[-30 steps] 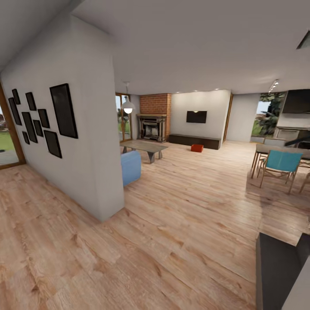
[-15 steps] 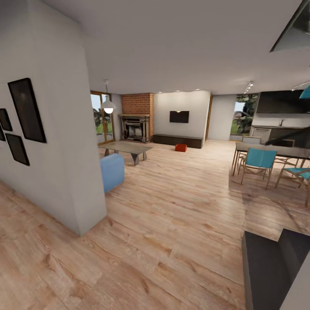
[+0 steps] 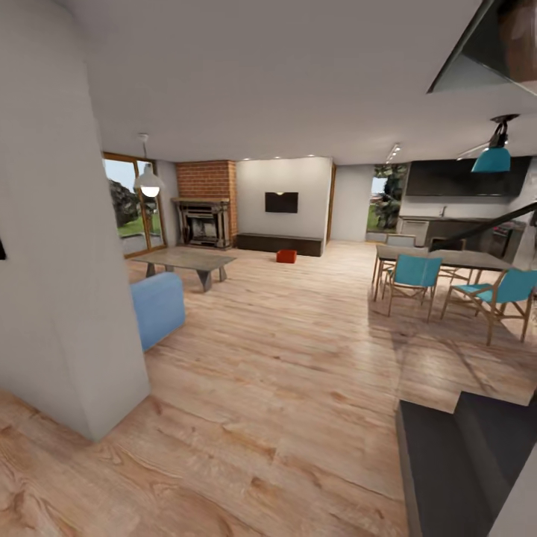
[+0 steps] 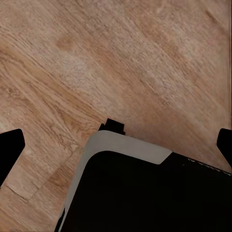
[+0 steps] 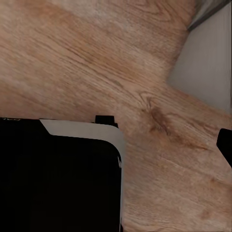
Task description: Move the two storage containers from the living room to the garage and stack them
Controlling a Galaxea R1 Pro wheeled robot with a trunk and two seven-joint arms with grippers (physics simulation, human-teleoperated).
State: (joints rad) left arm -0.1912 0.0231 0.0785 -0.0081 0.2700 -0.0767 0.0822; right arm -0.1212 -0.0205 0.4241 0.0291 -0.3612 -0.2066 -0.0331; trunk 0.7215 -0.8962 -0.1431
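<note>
Far across the living room: view has swung left-to-right, my approach underway.
One storage container (image 3: pixel 286 256) by the bench (image 3: pixel 280 243); both grippers are open.

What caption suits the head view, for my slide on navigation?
Open-plan room with wood floor: a red bin sits far off by the low dark bench, near the brick fireplace.

Container (image 3: pixel 286 256) (perhaps two) on floor (image 3: pixel 298 358) before bench (image 3: pixel 280 243), right of fireplace (image 3: pixel 203 221).
</note>
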